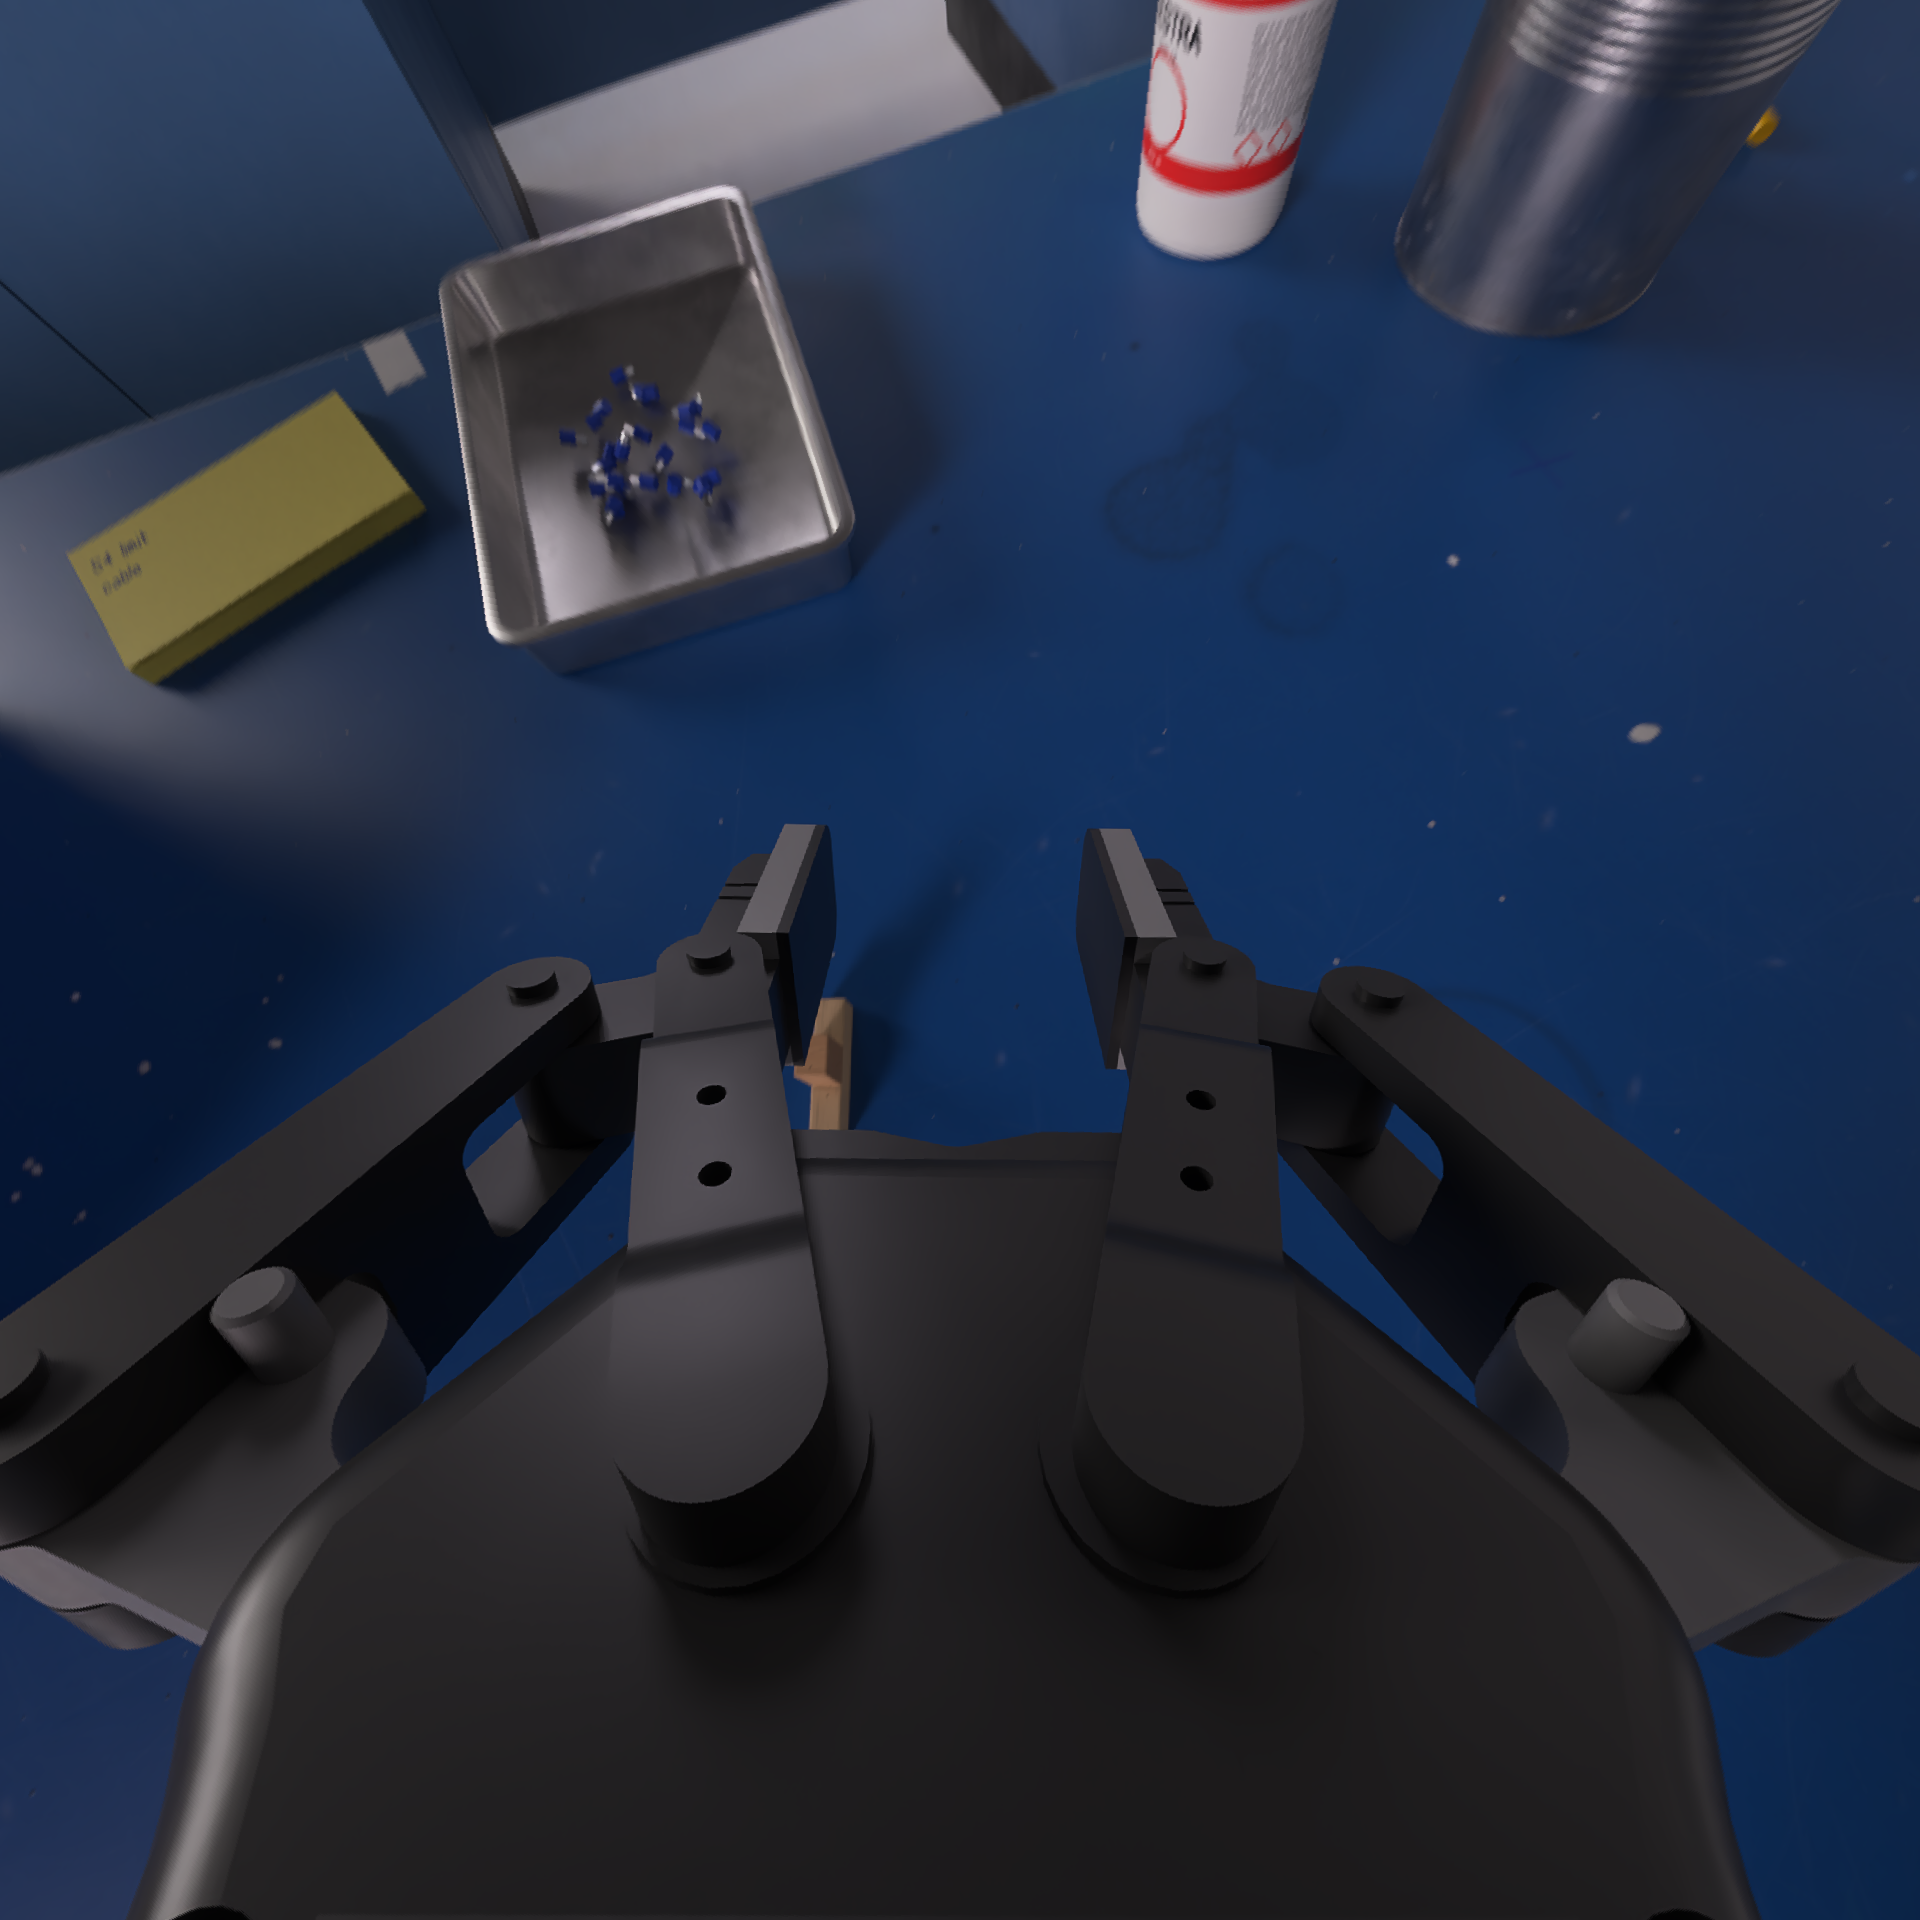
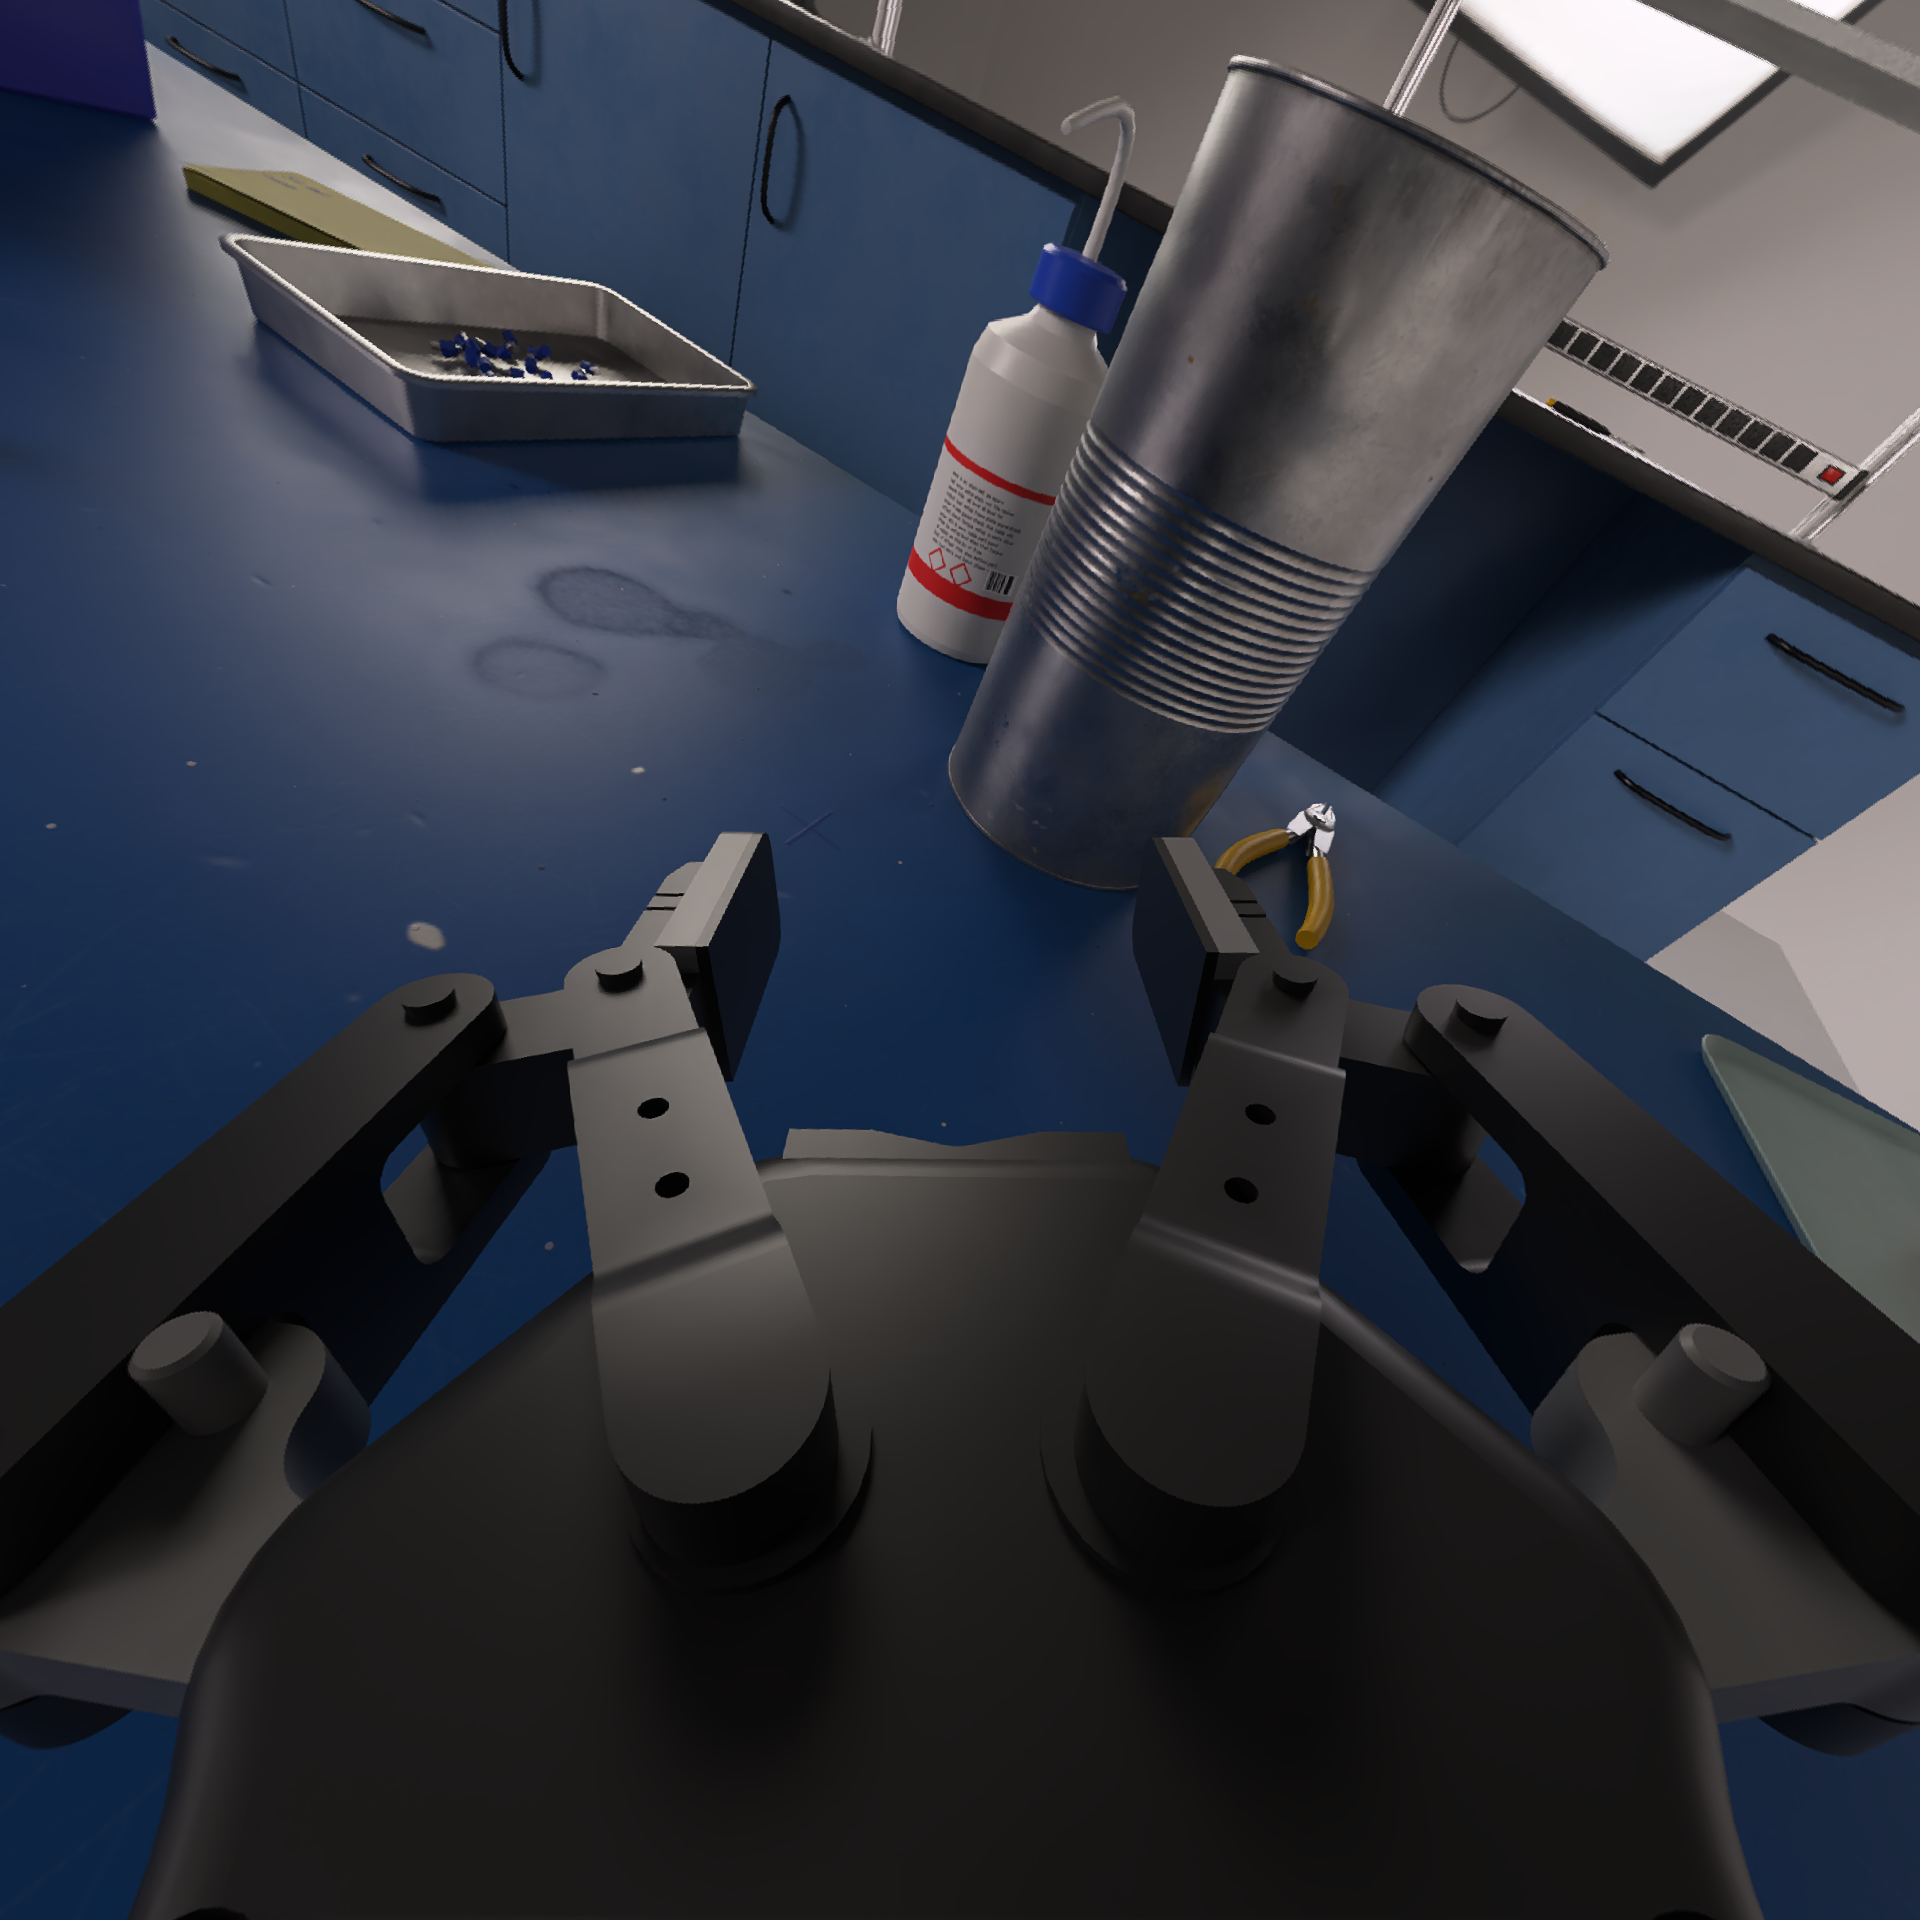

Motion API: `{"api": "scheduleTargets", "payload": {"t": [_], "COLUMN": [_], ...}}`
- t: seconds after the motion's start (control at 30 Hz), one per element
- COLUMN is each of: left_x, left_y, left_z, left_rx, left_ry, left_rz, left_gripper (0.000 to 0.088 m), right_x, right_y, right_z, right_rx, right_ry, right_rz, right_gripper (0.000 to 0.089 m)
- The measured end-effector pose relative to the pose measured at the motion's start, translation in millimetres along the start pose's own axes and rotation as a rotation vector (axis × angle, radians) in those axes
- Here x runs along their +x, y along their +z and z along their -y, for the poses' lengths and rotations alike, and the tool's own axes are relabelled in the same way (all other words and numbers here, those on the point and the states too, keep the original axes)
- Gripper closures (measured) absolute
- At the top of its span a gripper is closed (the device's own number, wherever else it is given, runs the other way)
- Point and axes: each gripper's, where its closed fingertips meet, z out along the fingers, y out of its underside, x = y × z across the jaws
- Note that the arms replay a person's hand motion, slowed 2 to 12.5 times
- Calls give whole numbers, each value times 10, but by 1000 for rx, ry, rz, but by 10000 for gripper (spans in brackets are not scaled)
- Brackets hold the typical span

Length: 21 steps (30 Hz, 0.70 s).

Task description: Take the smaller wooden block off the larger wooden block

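Note:
In the left wrist view a sliver of light wood [image 1: 829,1065] shows on the blue table just behind my left finger, mostly hidden by the gripper body. It looks like stacked wooden blocks, but I cannot tell the smaller from the larger. My left gripper [image 1: 956,883] is open and empty above the table, with the wood below and near its left finger. My right gripper [image 2: 956,894] is open and empty over bare blue table. No wooden block shows in the right wrist view.
A metal tray [image 1: 831,520] [image 2: 260,260] holds several small blue parts. A yellow box [image 1: 249,530] lies left of it. A white squeeze bottle [image 1: 1216,125] [image 2: 997,468], a tall metal can [image 1: 1590,156] [image 2: 1247,499] and yellow-handled pliers [image 2: 1304,873] stand near the table's far edge.

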Motion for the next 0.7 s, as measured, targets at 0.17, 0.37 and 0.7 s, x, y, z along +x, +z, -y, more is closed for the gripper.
{"api": "scheduleTargets", "payload": {"t": [0.17,0.37,0.7], "left_x": [-139,-263,-376], "left_y": [21,57,140], "left_z": [-177,-342,-506], "left_rx": [-89,-180,-286], "left_ry": [-15,-20,21], "left_rz": [-4,-2,13], "left_gripper": [455,454,475], "right_x": [-18,-31,-56], "right_y": [-23,-42,-63], "right_z": [31,61,89], "right_rx": [13,24,35], "right_ry": [-4,-7,-4], "right_rz": [3,4,13], "right_gripper": [282,283,284]}}
